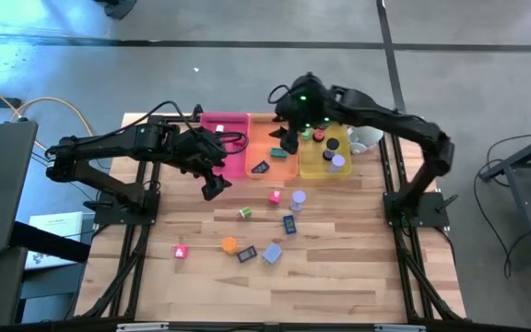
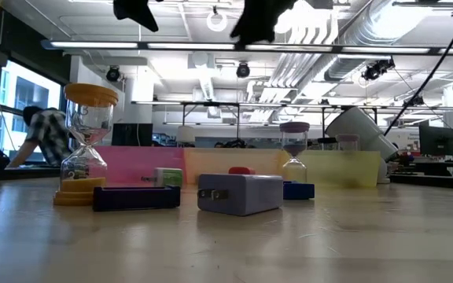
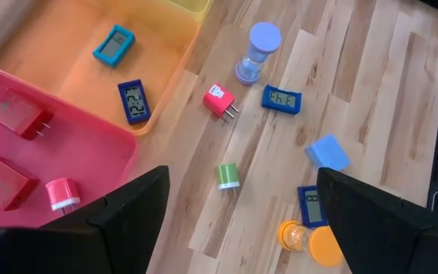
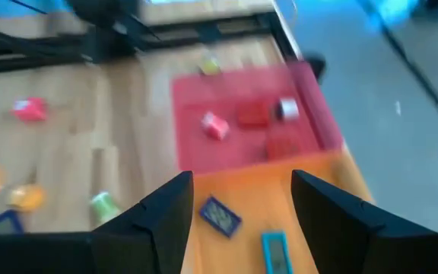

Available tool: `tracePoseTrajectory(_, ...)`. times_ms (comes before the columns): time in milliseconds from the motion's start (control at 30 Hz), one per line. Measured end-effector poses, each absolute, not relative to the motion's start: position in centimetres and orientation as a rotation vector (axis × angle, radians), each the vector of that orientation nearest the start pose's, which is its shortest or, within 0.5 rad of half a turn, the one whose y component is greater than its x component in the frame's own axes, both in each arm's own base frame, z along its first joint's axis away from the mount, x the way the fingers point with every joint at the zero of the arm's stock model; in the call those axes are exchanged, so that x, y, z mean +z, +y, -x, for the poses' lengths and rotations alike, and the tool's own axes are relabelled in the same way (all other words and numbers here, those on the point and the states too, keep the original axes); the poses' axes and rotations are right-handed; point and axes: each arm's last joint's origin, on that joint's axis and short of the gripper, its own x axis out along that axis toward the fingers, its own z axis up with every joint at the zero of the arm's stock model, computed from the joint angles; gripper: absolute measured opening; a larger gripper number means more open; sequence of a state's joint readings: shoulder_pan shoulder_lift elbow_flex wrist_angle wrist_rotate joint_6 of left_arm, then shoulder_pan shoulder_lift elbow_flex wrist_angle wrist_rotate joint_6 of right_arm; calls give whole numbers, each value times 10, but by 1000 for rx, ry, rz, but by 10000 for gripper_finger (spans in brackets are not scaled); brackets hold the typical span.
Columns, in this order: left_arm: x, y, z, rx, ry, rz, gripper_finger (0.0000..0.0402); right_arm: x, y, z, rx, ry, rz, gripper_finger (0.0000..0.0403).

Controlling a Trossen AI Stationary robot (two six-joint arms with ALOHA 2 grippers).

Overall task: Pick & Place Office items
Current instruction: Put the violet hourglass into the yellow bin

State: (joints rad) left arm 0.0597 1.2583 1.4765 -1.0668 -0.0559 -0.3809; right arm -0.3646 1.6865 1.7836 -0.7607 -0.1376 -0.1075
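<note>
Green plug (image 3: 228, 176) waits loose on the desk; left gripper (image 3: 238, 221) hovers wide open, empty — drop straight, straddle it. Right gripper (image 4: 238, 221) open, empty, over orange tray (image 4: 310, 198).

Left gripper (image 1: 212, 185), right gripper (image 1: 289, 140) agape

Three trays: pink (image 1: 224, 138), orange (image 1: 270, 148), yellow (image 1: 325, 159). Loose on the table (image 1: 358, 267) there are eight bits: two hourglasses, lavender (image 3: 258, 49) and orange (image 3: 310, 240); two clocks (image 3: 281, 99); and four plugs, red (image 3: 219, 101), green (image 3: 228, 176), pink (image 1: 181, 251) and a blue-ish block one (image 3: 328, 152). The orange tray's got two more clocks (image 3: 133, 101), the pink tray four plugs (image 3: 17, 118). The yellow tray's pile is too small to count.
</note>
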Motion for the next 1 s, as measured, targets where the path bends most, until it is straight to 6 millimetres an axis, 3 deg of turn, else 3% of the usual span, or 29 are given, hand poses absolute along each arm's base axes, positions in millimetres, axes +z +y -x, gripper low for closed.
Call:
tracePoseTrajectory(233,394,12,-229,272,814,393,325,428,-90,-323,-109,513,24,228)
tracePoseTrajectory(433,394,-1,-230,220,816,374,325,429,-74,-322,-81,526,9,312)
tracePoseTrajectory(633,395,-16,-230,183,807,411,325,430,-60,-323,-186,535,47,373)
tracePoseTrajectory(1000,396,-46,-227,86,824,418,325,453,-19,-292,-122,497,19,386)
